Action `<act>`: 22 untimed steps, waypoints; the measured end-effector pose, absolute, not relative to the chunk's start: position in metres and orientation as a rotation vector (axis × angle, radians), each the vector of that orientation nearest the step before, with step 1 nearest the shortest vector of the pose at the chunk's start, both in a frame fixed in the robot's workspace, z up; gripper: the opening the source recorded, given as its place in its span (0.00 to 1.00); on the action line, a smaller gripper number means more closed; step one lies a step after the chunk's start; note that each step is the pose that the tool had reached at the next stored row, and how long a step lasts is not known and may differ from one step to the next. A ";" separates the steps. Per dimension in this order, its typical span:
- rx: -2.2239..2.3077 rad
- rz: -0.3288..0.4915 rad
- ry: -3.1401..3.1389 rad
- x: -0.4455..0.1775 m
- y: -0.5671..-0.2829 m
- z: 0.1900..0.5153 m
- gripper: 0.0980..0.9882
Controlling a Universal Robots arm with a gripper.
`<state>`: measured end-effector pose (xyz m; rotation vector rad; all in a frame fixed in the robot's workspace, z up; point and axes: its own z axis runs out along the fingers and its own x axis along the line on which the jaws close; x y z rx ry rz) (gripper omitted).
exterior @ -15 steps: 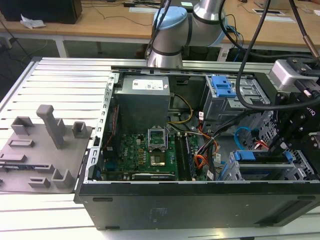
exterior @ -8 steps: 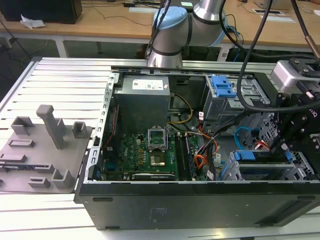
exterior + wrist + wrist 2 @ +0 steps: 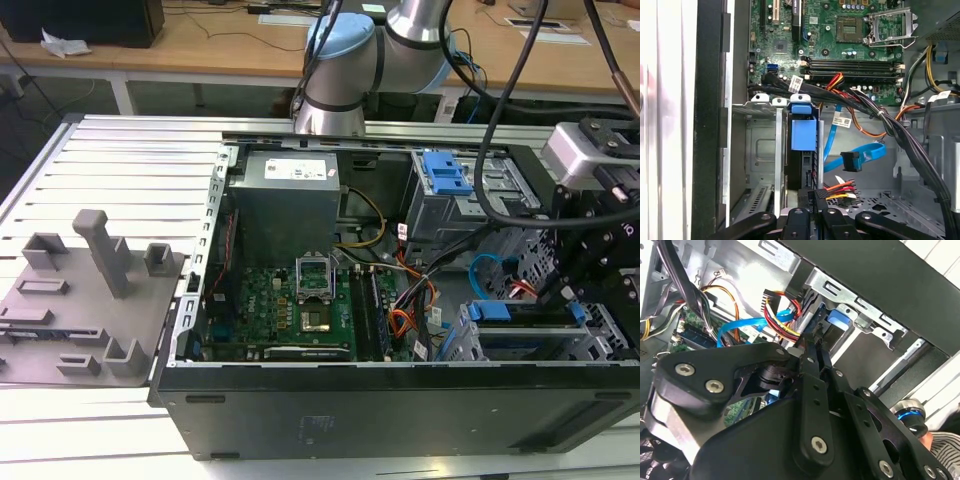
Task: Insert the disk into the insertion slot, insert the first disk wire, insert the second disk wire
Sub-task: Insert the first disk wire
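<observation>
The disk (image 3: 796,167) stands in the insertion slot (image 3: 759,150), a light grey metal cage, with its blue carrier tab (image 3: 803,132) at the open end. In the exterior view, the disk (image 3: 520,313) sits in the cage (image 3: 603,338) at the case's front right corner. My gripper (image 3: 813,201) hovers at the disk's rear edge, shut on the black plug of a red, yellow and black disk wire (image 3: 837,190). The second wrist view shows the gripper (image 3: 816,341) with its fingers close together beside that wire bundle (image 3: 782,315). A blue flat disk wire (image 3: 855,157) hangs loose nearby.
The open computer case holds a green motherboard (image 3: 285,300), a grey power supply (image 3: 285,195) and a taller cage with a blue latch (image 3: 445,175). Thick black cables (image 3: 875,112) cross above the cage. A grey fixture plate (image 3: 80,290) lies at the exterior view's left. A striped sleeve (image 3: 940,446) shows.
</observation>
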<state>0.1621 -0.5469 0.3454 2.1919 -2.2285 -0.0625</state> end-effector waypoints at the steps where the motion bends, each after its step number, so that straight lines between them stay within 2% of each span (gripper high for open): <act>1: 2.194 -0.067 -2.230 0.162 -0.547 0.345 0.07; 22: 2.208 -0.105 -2.244 0.164 -0.554 0.345 0.07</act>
